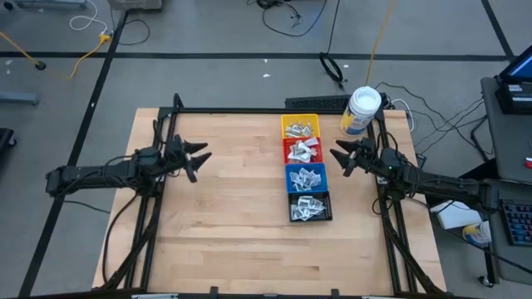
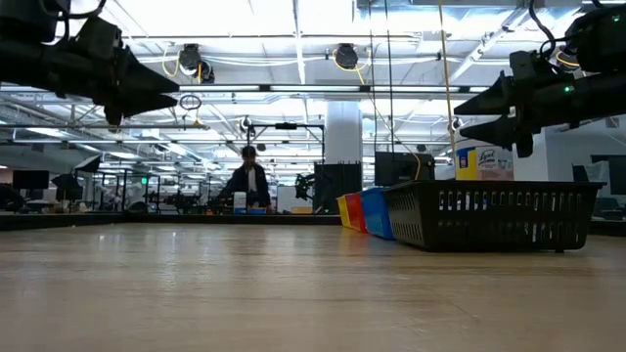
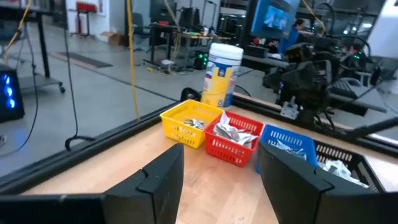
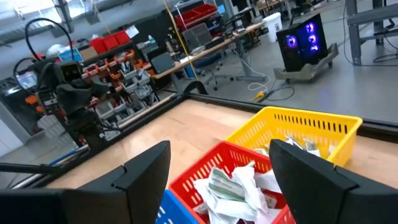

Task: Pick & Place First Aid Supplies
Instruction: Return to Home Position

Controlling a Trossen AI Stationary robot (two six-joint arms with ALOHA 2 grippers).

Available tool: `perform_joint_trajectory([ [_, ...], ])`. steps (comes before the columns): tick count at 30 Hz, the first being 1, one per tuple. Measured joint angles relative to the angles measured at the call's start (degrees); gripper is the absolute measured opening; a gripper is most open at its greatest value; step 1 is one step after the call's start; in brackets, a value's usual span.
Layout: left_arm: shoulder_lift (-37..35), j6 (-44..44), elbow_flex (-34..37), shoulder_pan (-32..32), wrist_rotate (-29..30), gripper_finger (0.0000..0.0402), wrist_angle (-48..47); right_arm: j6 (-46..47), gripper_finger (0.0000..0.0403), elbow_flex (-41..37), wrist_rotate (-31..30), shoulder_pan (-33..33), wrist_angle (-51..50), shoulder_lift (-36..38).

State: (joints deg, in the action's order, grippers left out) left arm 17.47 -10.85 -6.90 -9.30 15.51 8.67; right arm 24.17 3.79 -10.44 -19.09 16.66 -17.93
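Dark and spread wide, the left gripper [image 1: 200, 164] holds nothing, hanging above the left side of the wooden table [image 1: 233, 241]. Opposite, the right gripper [image 1: 338, 161] is open wider and empty, near the red bin [image 1: 286, 151]. First aid packets [image 1: 304, 150] lie heaped in that bin and in the yellow bin [image 1: 300, 117], blue bin [image 1: 288, 178] and black bin [image 1: 291, 208], all in one row. A white jar [image 1: 363, 108] stands beside the yellow bin.
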Motion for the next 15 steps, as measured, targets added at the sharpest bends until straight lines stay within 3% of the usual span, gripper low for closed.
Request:
perform_joint_trajectory([
  [7, 0.02, 4.52, 0.14, 2.11, -0.47, 0.0209, 2.45, -0.2, 0.0267, -0.04, 0.0, 0.0, -0.23, 0.0],
  [11, 0.02, 6.02, 5.41, 2.32, -5.71, 0.0209, 16.45, -0.94, 0.0267, -0.1, 0.0, 0.0, -0.26, 0.0],
  [15, 0.08, 7.53, 5.8, 2.21, -6.54, 0.0209, 16.81, -1.07, 0.0267, -0.11, 0.05, 0.0, -0.26, 0.0],
])
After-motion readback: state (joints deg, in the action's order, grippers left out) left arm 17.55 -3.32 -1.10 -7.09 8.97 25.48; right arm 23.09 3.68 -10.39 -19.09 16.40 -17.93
